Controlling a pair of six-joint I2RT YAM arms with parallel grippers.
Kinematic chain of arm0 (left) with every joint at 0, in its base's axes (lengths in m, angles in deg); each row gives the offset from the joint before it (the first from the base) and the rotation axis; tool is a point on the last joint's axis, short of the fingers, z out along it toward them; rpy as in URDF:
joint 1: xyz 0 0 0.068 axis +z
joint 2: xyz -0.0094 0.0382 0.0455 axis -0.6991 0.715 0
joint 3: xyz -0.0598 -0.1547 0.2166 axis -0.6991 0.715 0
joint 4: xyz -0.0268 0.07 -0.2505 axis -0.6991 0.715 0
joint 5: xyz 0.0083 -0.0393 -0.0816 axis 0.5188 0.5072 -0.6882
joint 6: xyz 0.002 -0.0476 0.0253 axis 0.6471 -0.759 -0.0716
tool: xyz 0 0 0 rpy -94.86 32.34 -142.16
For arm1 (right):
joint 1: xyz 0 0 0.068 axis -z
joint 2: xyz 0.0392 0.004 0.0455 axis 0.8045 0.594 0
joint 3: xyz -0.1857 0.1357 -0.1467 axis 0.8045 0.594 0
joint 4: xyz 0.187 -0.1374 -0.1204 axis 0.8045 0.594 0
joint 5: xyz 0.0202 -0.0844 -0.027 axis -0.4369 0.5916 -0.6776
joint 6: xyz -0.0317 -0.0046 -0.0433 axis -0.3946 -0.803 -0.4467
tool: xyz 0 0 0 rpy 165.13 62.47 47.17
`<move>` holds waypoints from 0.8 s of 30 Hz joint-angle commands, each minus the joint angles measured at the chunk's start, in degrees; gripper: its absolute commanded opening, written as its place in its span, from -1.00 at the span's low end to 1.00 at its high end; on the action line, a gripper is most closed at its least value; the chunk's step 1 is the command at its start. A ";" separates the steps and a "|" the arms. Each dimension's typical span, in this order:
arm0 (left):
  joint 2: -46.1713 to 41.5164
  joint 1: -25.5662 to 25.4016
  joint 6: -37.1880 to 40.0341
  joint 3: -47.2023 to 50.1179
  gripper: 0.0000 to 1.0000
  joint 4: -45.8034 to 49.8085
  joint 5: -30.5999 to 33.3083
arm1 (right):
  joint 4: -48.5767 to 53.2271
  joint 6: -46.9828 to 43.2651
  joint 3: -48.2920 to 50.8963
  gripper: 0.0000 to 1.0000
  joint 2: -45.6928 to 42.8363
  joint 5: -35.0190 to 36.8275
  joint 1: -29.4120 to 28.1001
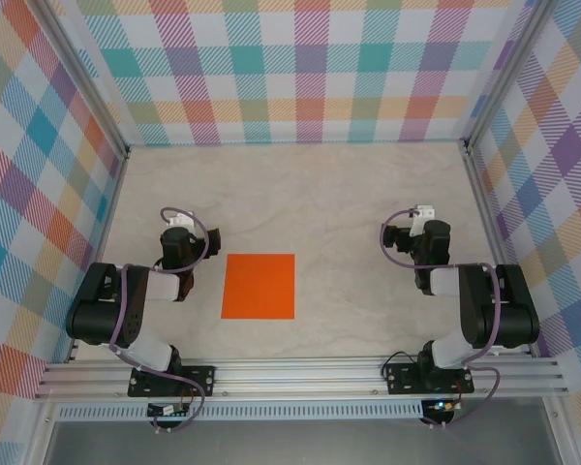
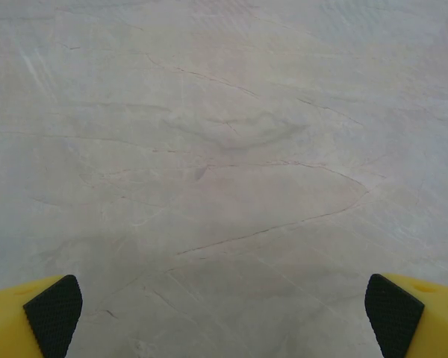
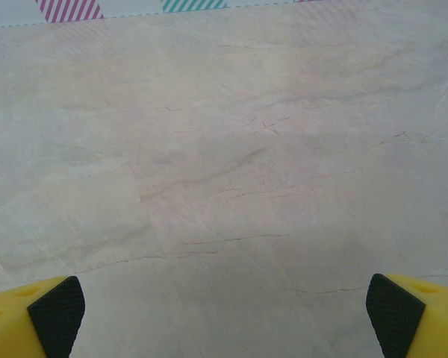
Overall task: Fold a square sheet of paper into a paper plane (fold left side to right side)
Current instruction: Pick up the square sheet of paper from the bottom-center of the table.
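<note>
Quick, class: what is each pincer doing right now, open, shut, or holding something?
Left pincer: open, holding nothing.
Right pincer: open, holding nothing.

Left gripper (image 2: 224,317) agape over marbled table (image 2: 231,149)

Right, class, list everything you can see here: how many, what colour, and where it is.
paper: one square sheet, bright orange, flat on the table between the arms.
table: one, pale marbled beige, under everything.
walls: three, pastel checked, back and both sides.
rail: one, silver, near edge, carrying both arm bases.
left arm, right arm: one each, black and white, either side of the paper.
left fingers, right fingers: a pair each, yellow with black pads, open over bare table.
</note>
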 commanded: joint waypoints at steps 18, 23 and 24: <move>-0.18 0.75 0.69 -1.08 1.00 -1.05 -1.11 | -1.88 -0.25 -0.71 0.99 0.16 -1.35 0.19; -12.19 0.75 -3.02 -8.26 1.00 22.30 0.43 | -1.82 -0.20 -0.71 0.99 0.07 -1.52 0.25; -14.34 0.69 -4.28 -10.14 1.00 27.77 -1.35 | -1.39 -0.16 -1.11 1.00 -0.04 -1.37 0.27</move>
